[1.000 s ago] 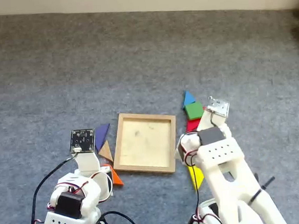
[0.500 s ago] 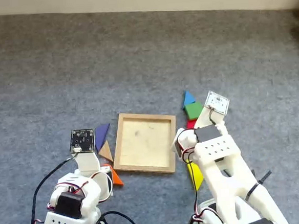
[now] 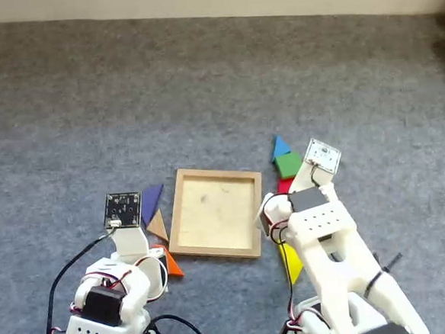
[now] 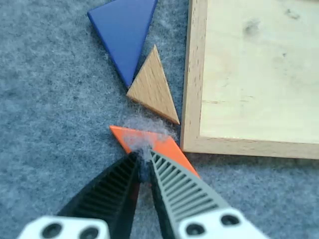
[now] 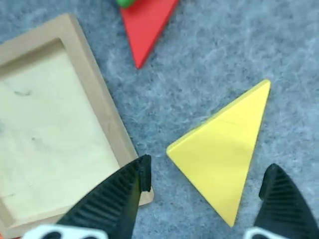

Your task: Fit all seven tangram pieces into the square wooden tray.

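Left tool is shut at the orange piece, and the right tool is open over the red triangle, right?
No. The right wrist view shows the right tool open over the yellow triangle; the red triangle lies beyond it. The rest stands.

You have soft, even light across the grey felt (image 3: 125,90) in the high view, with no hard shadows anywhere; the white shell of the right arm (image 3: 330,236) is the brightest thing and comes close to washing out. In the wrist views the pale floor of the tray (image 4: 259,74) shows bright but without glare, and its rim throws only a thin, faint shade inside.
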You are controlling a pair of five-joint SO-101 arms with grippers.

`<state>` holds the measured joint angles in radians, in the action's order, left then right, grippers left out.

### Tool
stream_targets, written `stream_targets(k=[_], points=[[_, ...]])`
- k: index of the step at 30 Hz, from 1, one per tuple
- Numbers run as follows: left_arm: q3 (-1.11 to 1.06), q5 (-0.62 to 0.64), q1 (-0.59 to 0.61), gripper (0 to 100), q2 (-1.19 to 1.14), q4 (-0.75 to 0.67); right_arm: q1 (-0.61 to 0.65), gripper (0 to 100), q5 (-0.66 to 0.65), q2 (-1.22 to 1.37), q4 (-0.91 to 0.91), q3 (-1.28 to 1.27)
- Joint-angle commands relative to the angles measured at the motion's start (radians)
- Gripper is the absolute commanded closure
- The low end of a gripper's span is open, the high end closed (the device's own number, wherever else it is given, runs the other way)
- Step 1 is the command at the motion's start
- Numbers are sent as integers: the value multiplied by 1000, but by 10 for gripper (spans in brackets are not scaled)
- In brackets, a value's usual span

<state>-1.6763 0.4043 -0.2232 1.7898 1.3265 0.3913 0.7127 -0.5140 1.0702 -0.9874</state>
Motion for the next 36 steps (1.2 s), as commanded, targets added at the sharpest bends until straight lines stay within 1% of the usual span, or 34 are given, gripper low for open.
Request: stream_targets(k=[1,6,13,18,23,32,36], points=[[-21,-2,-12,993,8,2,10,660,9,104,-13,13],[-21,-2,-12,993,8,2,10,660,11,203,-13,50],[-21,-2,-12,993,8,2,10,660,11,209,-18,61],[-21,-2,-12,993,8,2,10,660,11,208,-124,56],[-21,-2,-12,993,8,2,10,660,11,214,-182,56],[-21,-2,-12,993,8,2,10,661,11,217,-182,45],[-21,-2,-12,993,8,2,10,661,9,217,-183,-1]])
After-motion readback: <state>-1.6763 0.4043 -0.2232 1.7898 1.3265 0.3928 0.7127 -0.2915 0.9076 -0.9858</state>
